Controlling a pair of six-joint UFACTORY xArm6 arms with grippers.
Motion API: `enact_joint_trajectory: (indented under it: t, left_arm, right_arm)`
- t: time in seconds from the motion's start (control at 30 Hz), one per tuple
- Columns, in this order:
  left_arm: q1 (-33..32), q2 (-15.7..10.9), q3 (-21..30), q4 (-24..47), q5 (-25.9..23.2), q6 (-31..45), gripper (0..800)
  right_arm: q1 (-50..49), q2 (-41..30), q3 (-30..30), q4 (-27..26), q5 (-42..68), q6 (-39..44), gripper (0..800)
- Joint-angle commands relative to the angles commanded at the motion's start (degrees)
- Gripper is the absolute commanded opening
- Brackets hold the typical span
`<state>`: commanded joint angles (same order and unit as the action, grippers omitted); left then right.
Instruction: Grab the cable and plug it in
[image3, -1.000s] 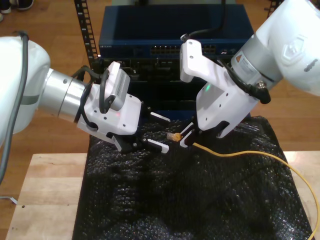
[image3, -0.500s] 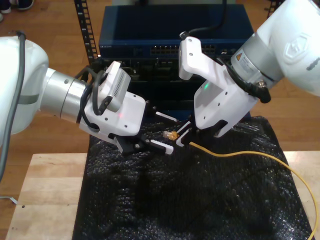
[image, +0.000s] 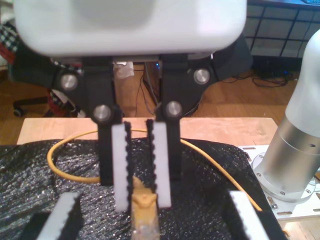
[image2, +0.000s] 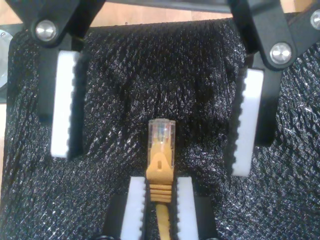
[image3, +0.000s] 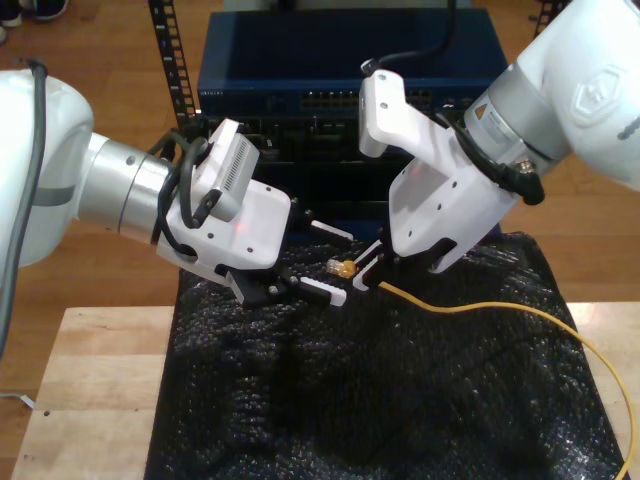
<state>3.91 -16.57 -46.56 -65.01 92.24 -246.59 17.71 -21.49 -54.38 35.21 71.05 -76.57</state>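
Over the black mat (image3: 380, 400), the cable (image3: 480, 308) is offered from one pincer to the other.
My second pincer (image2: 160, 182) is clamped on the orange boot just behind the clear plug (image2: 161, 132), held above the mat. My first pincer (image3: 328, 262) stands wide apart, its pads flanking the plug. It should probably close squarely on the plug body, sparing the latch, before the holder releases.

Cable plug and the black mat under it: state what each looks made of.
Plug: clear hard plastic, apparently; contacts show through it. Its boot: orange, matte, probably soft moulded plastic. Mat: black, glossy, dimpled sheet, probably bubble-wrap-like plastic.
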Motion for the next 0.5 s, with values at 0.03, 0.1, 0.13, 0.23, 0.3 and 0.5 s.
enact_joint_trajectory:
  t: [0.03, 0.1, 0.13, 0.23, 0.3, 0.5]
  left_arm:
    - [0.18, 0.09, 0.00, 0.00, 0.00, 0.00, 622]
    - [0.70, 0.09, 0.00, 0.00, 0.00, 0.00, 618]
    - [0.79, 0.09, 0.00, 0.00, 0.00, 0.00, 611]
    - [0.88, 0.00, 0.00, 0.00, 0.00, 0.35, 580]
    - [0.88, 0.09, 0.00, 0.00, -0.09, 0.62, 575]
    - [0.88, 0.09, 0.00, 0.09, -0.09, 0.62, 514]
  right_arm:
    - [-0.09, 0.00, 0.00, 0.00, -0.09, 0.00, 4]
    - [-0.18, 0.00, 0.00, 0.00, -0.09, 0.00, 4]
    - [-0.26, 0.00, 0.00, 0.00, -0.09, 0.00, 4]
    - [-0.44, 0.00, 0.00, 0.09, -0.09, 0.00, 4]
    - [-0.44, 0.09, 0.00, 0.09, -0.09, 0.00, 4]
    - [-0.35, 0.09, 0.00, 0.09, -0.09, 0.00, 4]
